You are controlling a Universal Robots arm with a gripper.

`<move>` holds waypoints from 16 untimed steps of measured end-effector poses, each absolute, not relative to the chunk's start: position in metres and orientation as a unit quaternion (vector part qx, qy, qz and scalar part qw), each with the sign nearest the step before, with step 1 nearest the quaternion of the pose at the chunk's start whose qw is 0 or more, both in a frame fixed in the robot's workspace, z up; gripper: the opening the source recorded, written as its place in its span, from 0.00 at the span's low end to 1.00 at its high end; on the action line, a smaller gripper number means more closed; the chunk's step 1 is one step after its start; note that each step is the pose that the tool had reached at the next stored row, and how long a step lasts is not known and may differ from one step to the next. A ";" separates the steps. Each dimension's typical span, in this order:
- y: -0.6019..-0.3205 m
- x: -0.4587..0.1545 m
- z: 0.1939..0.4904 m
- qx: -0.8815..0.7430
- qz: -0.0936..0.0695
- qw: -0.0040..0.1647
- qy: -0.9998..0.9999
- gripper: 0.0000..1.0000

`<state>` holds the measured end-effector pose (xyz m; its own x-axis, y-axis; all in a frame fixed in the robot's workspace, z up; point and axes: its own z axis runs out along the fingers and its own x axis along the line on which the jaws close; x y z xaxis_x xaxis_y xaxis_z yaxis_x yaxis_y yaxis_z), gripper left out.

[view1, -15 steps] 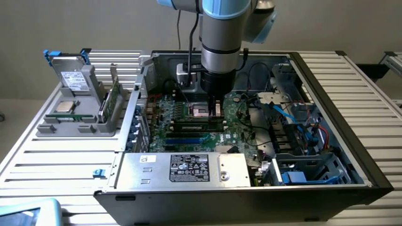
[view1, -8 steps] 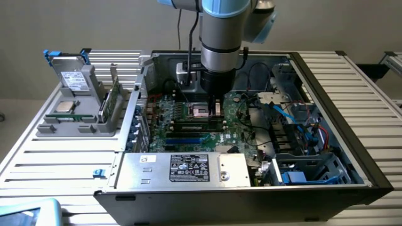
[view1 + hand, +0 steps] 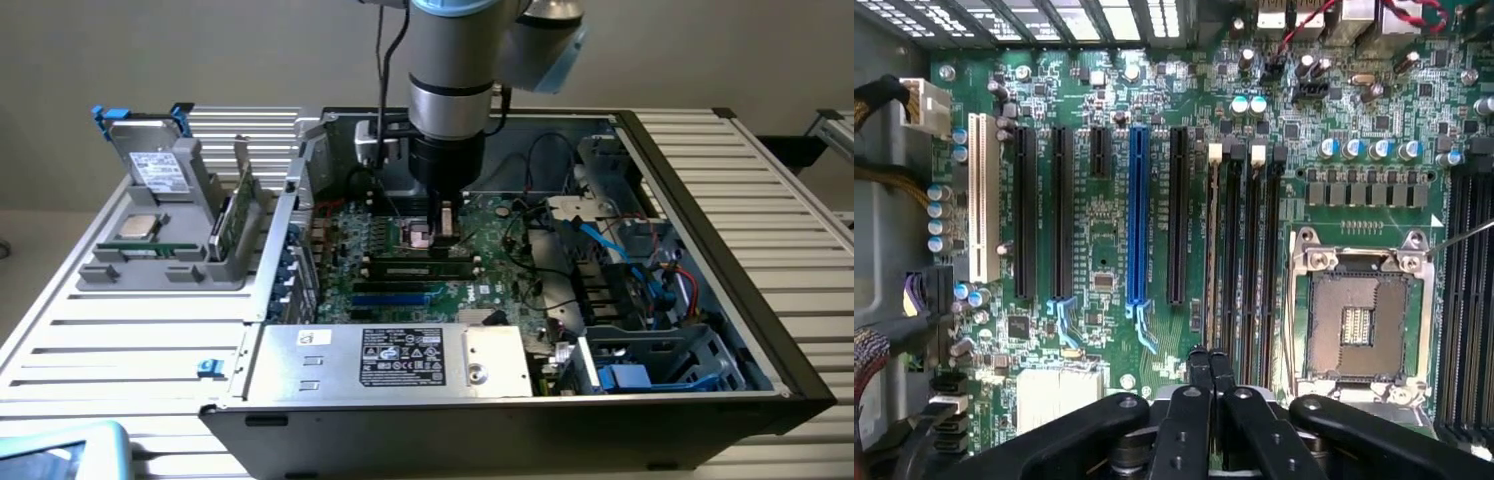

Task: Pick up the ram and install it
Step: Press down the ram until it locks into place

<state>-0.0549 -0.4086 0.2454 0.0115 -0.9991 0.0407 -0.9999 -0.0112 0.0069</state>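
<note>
Hovering, exterior view: gripper closed, holding nothing, low over motherboard at frame centre; ram just below, standing in a slot | wrist view: ram edge-on beside empty memory slots, closed fingertips over its end | handling: probably light, stiff, fragile; grip the long edges, not the chips

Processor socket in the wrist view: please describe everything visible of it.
The processor socket is a square, silvery metal frame around a dark field with a small pale grid in the middle. It is empty: no chip sits in it. It lies flat on the green motherboard, between rows of black memory slots. Nothing touches it.
</note>
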 end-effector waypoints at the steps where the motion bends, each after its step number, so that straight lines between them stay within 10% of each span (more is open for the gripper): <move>1: -0.409 -0.057 0.245 0.711 0.012 0.017 -0.703 0.11; 16: -0.406 -0.078 0.235 0.711 0.019 0.011 -0.703 0.11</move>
<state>-0.0776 -0.4055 0.2348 0.0107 -0.9991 0.0417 -0.9999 -0.0112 -0.0104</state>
